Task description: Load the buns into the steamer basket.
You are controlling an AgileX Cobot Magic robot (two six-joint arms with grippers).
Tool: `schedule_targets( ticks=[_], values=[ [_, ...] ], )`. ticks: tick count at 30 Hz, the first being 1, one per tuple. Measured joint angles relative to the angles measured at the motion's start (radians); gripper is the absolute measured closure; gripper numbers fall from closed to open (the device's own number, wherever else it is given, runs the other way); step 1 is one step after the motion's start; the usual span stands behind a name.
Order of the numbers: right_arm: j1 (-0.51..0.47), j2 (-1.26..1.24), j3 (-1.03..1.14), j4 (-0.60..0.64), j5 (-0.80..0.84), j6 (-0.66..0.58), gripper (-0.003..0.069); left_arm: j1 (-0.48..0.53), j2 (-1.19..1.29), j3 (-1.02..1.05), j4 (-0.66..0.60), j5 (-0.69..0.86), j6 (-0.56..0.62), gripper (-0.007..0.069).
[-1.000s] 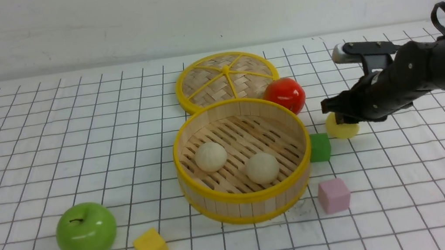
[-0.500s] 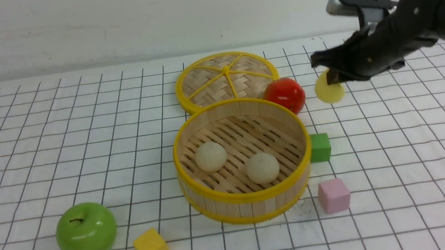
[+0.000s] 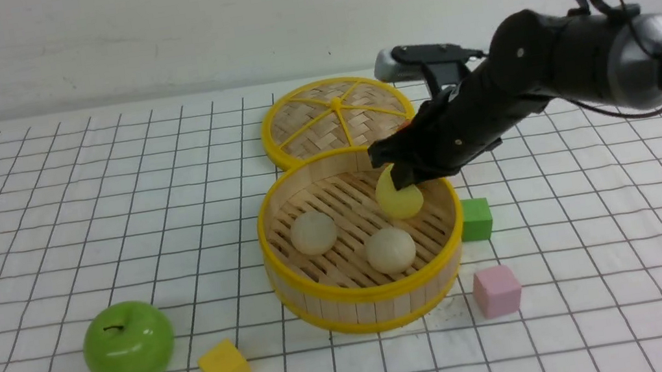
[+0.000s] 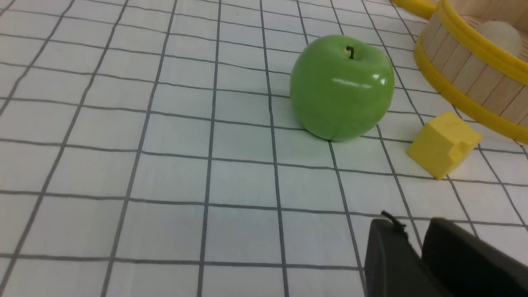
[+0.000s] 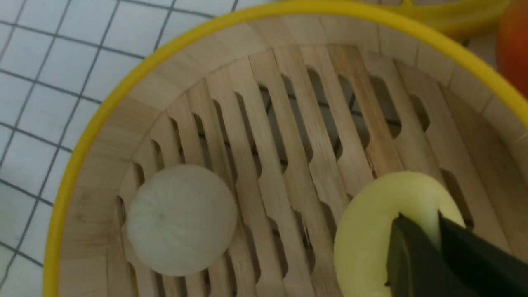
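I've got the right gripper (image 3: 399, 179) pinched tight on the yellow bun (image 3: 400, 200), hanging over the steamer basket (image 3: 370, 291) to drop beside the other two.

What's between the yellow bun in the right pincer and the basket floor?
Nothing visible. The right pincer holds the yellow bun over bare slats inside the steamer basket, clear of the two beige buns.

right arm: reaches in from the right, forearm angled down | right gripper (image 3: 396, 176): jaws pinched on the pale yellow bun (image 3: 400, 200), held aloft | left gripper (image 4: 416, 247): low, fingers close together, empty
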Motion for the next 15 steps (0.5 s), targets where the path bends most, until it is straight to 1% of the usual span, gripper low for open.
schedule_targets(
  ticks=[1,3,4,5,7,8,9,11,12,13,15],
  values=[
    [0.000,0.004,0.000,-0.001,0.000,0.000,0.0603,0.000,0.000,0.000,0.000,0.000,0.000,0.0501],
    [0.000,0.014,0.001,-0.011,-0.001,0.000,0.0523,0.000,0.000,0.000,0.000,0.000,0.000,0.0501],
    [0.000,0.014,0.001,-0.013,-0.001,0.000,0.0515,0.000,0.000,0.000,0.000,0.000,0.000,0.0501],
    [0.000,0.014,0.001,-0.020,-0.001,0.000,0.0466,0.000,0.000,0.000,0.000,0.000,0.000,0.0501],
    [0.000,0.014,0.001,-0.025,0.003,0.001,0.0402,0.000,0.000,0.000,0.000,0.000,0.000,0.0501],
    [0.000,0.012,0.001,-0.032,0.010,0.001,0.0356,0.000,0.000,0.000,0.000,0.000,0.000,0.0501],
    [0.000,0.004,0.001,-0.055,0.028,0.001,0.0296,0.000,0.000,0.000,0.000,0.000,0.000,0.0501],
    [-0.003,-0.023,-0.009,-0.096,0.088,0.001,0.0225,0.000,0.000,0.000,0.000,0.000,0.000,0.0501],
    [-0.005,-0.031,-0.011,-0.104,0.100,0.001,0.0213,0.000,0.000,0.000,0.000,0.000,0.000,0.0501],
    [-0.013,-0.069,-0.025,-0.137,0.158,0.001,0.0174,0.000,0.000,0.000,0.000,0.000,0.000,0.0501],
    [-0.031,-0.134,-0.039,-0.182,0.238,0.009,0.0148,0.000,0.000,0.000,0.000,0.000,0.000,0.0501]
  ],
)
